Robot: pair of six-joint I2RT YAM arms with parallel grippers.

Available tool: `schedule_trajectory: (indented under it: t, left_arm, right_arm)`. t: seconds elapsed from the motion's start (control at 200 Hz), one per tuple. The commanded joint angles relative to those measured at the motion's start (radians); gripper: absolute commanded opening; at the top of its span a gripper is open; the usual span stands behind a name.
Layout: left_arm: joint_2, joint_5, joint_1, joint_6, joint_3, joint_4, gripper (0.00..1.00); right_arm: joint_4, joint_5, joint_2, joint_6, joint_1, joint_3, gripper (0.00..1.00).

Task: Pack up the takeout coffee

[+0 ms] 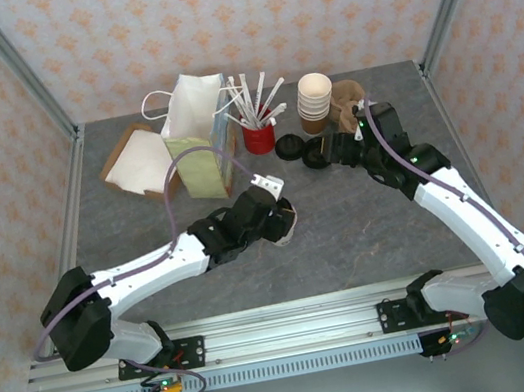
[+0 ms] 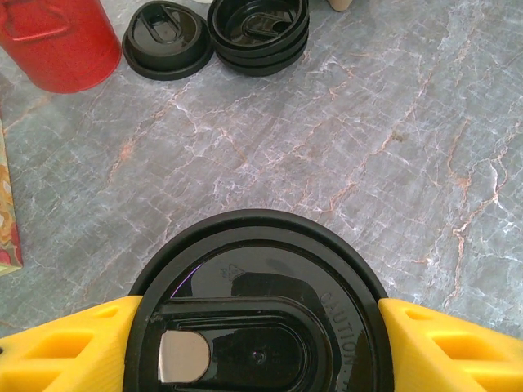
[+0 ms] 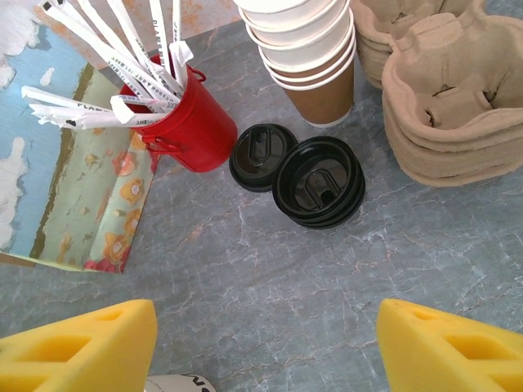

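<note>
Left wrist view: one takeout coffee [image 2: 257,327] is clamped between the left jaws, black lid up. It is probably light, with thin, crushable walls, so grip gently just under the lid rim. Right jaws gape wide, holding nothing. Ahead of them are one loose lid [image 3: 261,157], one lid stack [image 3: 319,181], one red straw cup [image 3: 184,122], one stack of lidless cups [image 3: 315,57] and one paper bag [image 3: 73,188].
</note>
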Motion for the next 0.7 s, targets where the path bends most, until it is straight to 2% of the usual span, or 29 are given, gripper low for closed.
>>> schedule_trajectory:
  t: [0.0,0.696]
  left_arm:
    - [0.01,-0.013,-0.009,0.016,-0.015,0.042,0.63]
    - [0.047,-0.024,-0.025,0.022,-0.052,0.075,0.62]
  right_arm:
    - [-0.021,-0.006,0.004,-0.016,-0.007,0.003,0.72]
    - [-0.018,-0.017,0.018,-0.015,-0.008,0.002,0.72]
